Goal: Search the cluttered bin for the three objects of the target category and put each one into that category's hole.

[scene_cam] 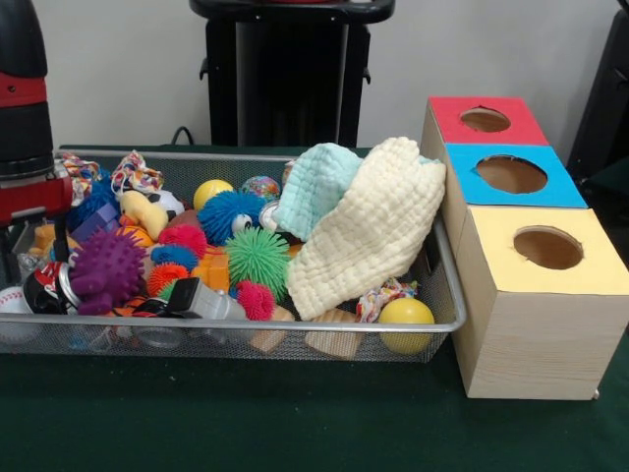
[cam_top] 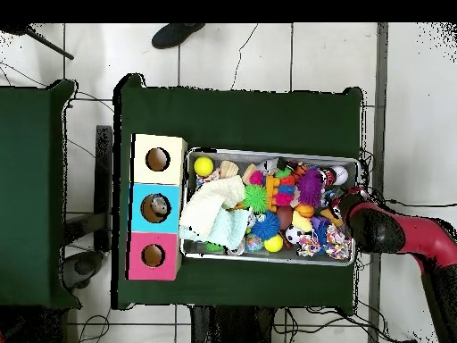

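The bin [scene_cam: 295, 327] is a silver wire-mesh basket packed with toys. It holds a purple spiky ball [scene_cam: 106, 270], a green spiky ball [scene_cam: 258, 256], a blue fuzzy ball [scene_cam: 224, 214], a yellow ball [scene_cam: 406, 315], wooden blocks [scene_cam: 332, 334] and rope toys [scene_cam: 383, 295]. A cream cloth [scene_cam: 369, 231] and a mint cloth [scene_cam: 316, 187] lie over its right half. My gripper [scene_cam: 34, 197] hangs over the bin's left end, half cut off by the picture edge. In the overhead view the gripper [cam_top: 346, 207] is over the bin's [cam_top: 272, 153] right end.
Three wooden boxes with holes stand in a row against the bin's right side: red top [scene_cam: 485, 120], blue top [scene_cam: 511, 174], yellow top [scene_cam: 547, 248]. The overhead view shows something grey inside the blue box's hole [cam_top: 157, 207]. A person's shoe [cam_top: 177, 34] shows beyond the table.
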